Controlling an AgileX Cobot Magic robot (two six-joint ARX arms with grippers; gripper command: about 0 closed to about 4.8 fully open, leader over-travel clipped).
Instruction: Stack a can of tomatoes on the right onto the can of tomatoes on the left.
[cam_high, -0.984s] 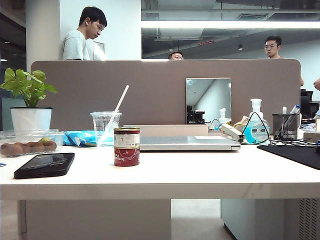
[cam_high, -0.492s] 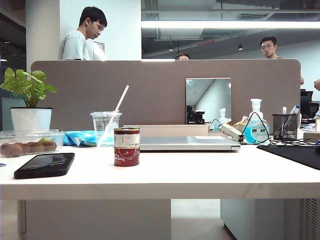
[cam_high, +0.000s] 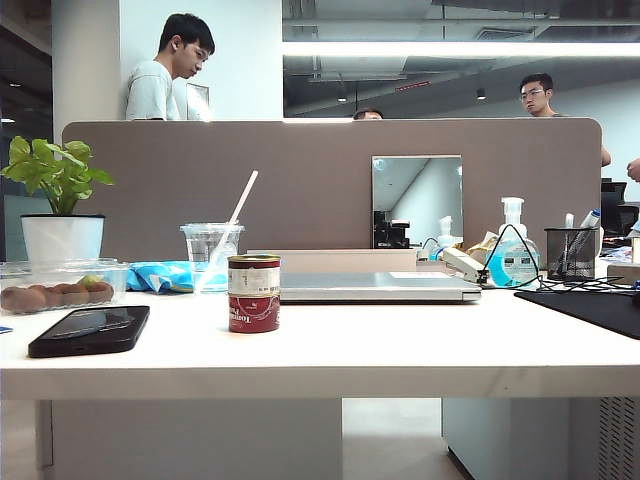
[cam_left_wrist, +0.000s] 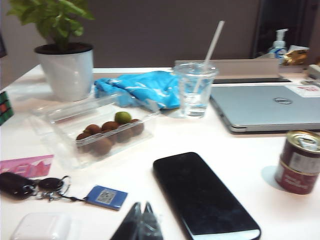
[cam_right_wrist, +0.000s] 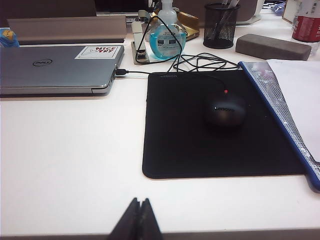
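Two tomato cans (cam_high: 254, 293) stand stacked on the table (cam_high: 400, 350), beside the phone (cam_left_wrist: 202, 197). Both my left fingers (cam_left_wrist: 138, 225) and right fingers (cam_right_wrist: 138, 220) are pressed together, holding nothing.

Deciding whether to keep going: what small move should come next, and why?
Probably just keep both arms parked: the upper tomato can already sits upright on the lower can, and the left gripper and right gripper are empty, jaws shut, clear of them.
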